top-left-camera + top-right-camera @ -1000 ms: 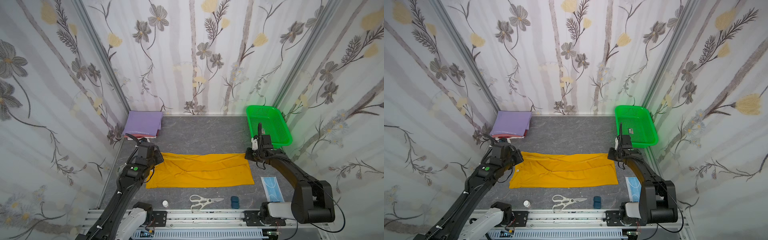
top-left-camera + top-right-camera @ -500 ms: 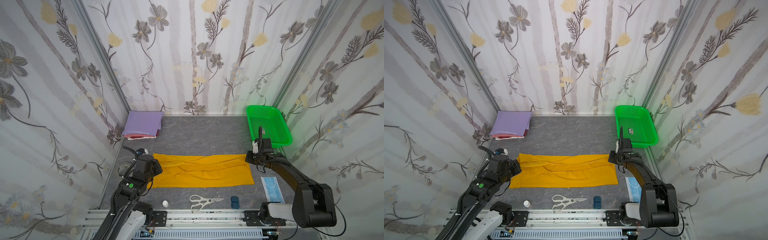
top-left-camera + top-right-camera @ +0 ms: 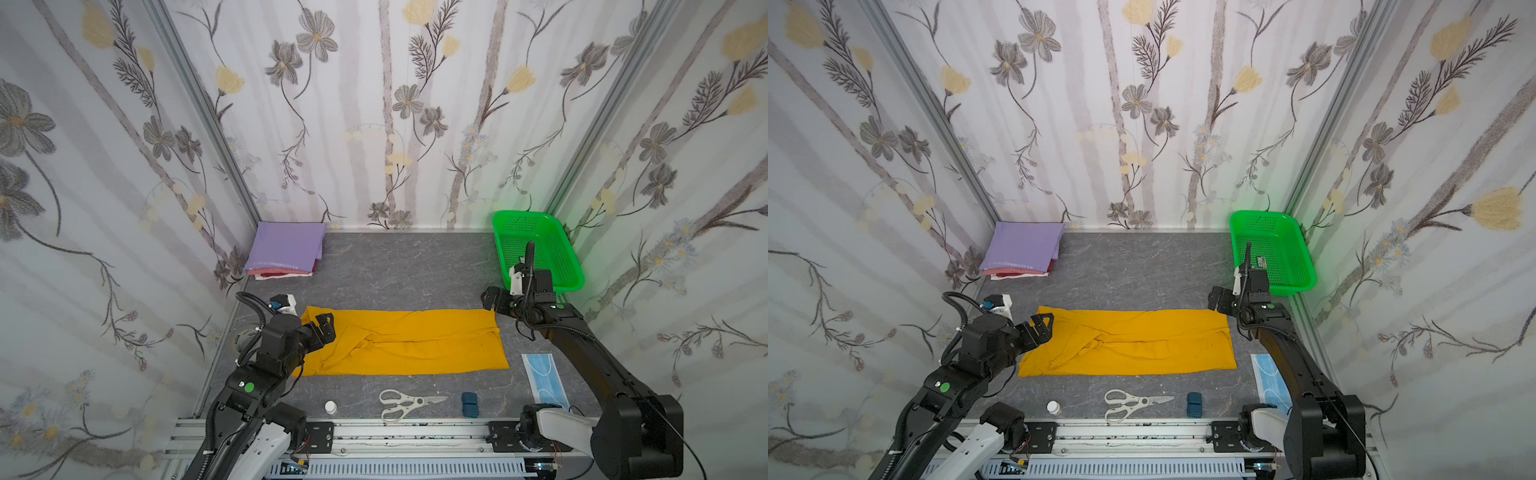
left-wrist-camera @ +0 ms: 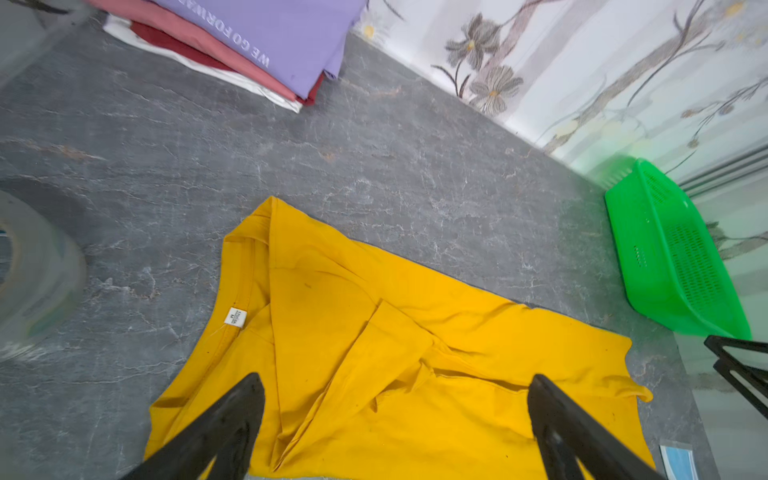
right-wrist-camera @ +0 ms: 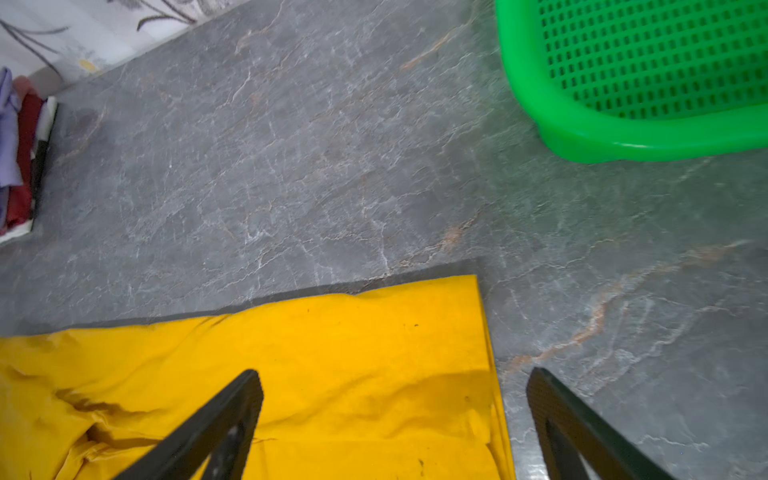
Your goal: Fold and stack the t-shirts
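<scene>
On table [image 3: 395,266] | mustard t-shirt [image 3: 415,343] folded into long strip (creased) | left gripper [image 3: 326,327], right gripper [image 3: 489,299] gaping, empty

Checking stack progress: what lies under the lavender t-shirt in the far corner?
Under the lavender t-shirt, edges of a pink shirt, a dark red shirt and, lowest, a white shirt show. Their covered parts and any further layers cannot be seen.

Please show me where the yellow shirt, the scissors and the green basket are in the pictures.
yellow shirt [image 3: 415,353], in a top view, middle of the cloth.
scissors [image 3: 412,403], in a top view, near the pivot.
basket [image 3: 557,257], in a top view, bare mesh floor.
</scene>
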Robot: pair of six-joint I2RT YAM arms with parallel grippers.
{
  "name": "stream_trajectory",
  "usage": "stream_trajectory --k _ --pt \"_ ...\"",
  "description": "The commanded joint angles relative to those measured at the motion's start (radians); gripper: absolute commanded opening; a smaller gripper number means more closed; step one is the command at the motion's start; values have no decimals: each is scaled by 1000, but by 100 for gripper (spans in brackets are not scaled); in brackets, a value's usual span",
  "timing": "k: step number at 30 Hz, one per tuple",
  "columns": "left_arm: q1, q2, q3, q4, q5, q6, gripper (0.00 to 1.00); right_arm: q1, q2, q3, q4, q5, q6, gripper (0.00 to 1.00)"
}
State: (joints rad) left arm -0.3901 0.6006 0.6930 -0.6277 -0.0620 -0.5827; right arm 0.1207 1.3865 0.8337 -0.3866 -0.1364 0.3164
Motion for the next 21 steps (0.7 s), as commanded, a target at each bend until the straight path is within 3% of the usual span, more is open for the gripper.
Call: stream_trajectory --k 1,3,7,11,21 --pt "1 113 -18 144 125 -13 100 49 78 25 9 -89 -24 100" --pt "0 202 -41 248 167 -35 100 89 153 27 26 -97 -17 100" --pt "1 364 -44 340 148 -84 100 143 300 22 58 -91 14 100" --pt "3 469 -52 361 114 -116 100 196 392 20 19 10 56 100" --pt "51 790 -47 445 31 -184 100 252 247 -158 17 175 215 100"
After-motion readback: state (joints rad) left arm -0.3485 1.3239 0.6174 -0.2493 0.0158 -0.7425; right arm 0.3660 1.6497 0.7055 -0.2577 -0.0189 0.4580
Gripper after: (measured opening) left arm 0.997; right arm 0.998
